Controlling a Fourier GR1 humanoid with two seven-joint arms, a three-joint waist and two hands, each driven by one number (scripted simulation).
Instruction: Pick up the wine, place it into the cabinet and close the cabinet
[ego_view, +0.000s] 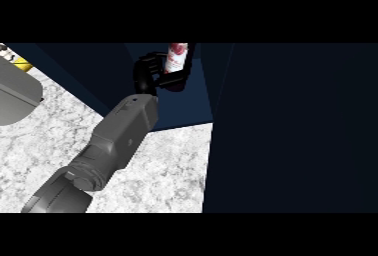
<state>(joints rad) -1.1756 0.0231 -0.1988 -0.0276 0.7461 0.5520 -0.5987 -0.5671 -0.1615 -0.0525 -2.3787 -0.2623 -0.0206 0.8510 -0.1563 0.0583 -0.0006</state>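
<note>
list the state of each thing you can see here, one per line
wine bottle: upright, held at the cabinet opening
robot hand: curled round the wine bottle, reaching into the cabinet
cabinet: open, dark inside
cabinet door: swung open, standing over the counter
counter: marbled top, with a yellow item and a grey object at the left

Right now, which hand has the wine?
The left hand. Its arm comes in from the view's lower left, and its fingers curl round the wine bottle at the dark cabinet. The right hand is not in view.
</note>
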